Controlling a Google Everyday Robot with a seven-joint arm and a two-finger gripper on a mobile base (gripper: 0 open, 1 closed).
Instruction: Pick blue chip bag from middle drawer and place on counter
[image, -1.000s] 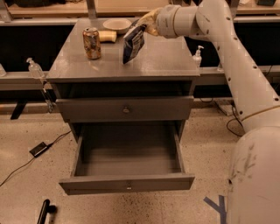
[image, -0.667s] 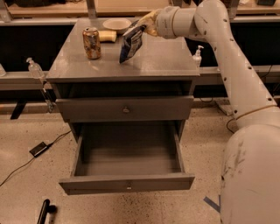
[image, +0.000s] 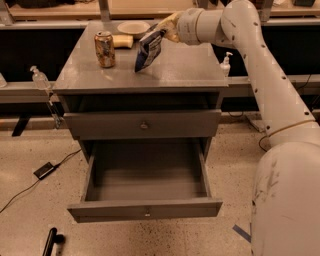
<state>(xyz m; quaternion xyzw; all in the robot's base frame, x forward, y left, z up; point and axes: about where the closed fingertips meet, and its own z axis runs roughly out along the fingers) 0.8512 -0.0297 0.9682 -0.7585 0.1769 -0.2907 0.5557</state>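
The blue chip bag (image: 148, 51) hangs tilted over the counter (image: 185, 70), its lower corner at or just above the grey top. My gripper (image: 161, 31) is opening at the bag's upper edge, reaching in from the right on the white arm. The middle drawer (image: 145, 184) stands pulled out below, a shallow grey box with nothing in it and a tiny knob on its front panel.
An orange-brown soda can (image: 104, 49) stands on the counter left of the bag. A white bowl (image: 133, 27) and a yellow sponge (image: 122, 41) lie at the back. The closed top drawer front (image: 144, 124) is above the open drawer. A hand-sanitiser bottle (image: 226, 64) stands right of the cabinet.
The gripper with the bag has moved a little left and down toward the counter top. The drawer and the can have not moved.
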